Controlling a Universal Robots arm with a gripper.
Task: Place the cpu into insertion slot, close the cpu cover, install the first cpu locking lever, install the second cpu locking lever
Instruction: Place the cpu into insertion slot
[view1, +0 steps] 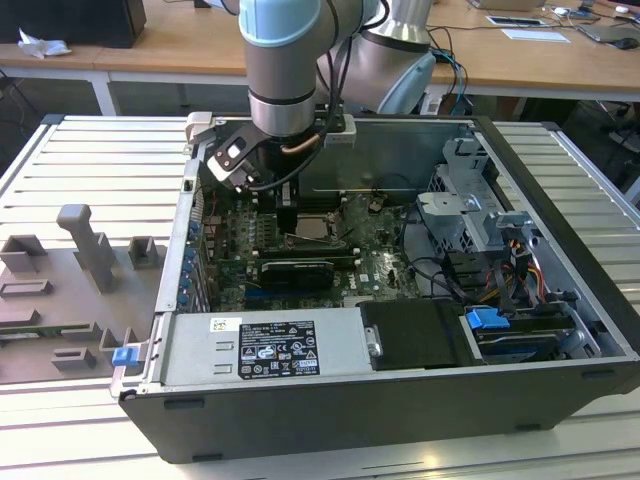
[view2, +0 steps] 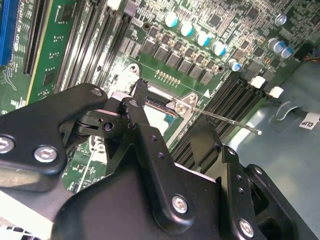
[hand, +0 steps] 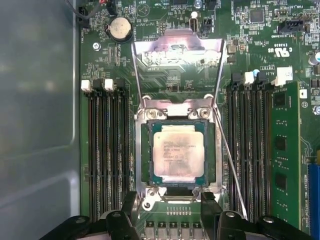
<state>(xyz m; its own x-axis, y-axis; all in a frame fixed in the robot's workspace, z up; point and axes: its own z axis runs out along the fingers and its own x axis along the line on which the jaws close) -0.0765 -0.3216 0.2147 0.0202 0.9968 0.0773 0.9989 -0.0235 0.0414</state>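
End effector (hand: 167, 202): released, empty, fingers spread near the socket edge.
CPU (hand: 177, 155): lying in the insertion slot (hand: 143, 150).
CPU cover (hand: 177, 50): raised open.
Risk: an askew chip could be crushed under the cover; the thin locking lever (hand: 228, 160) could slip.

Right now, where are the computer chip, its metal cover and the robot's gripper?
cpu (hand: 178, 154): first wrist view, middle of its metal face.
cpu cover (hand: 176, 39): first wrist view, the open frame's silvery bar.
gripper (hand: 169, 200): first wrist view, midway between fingertips.
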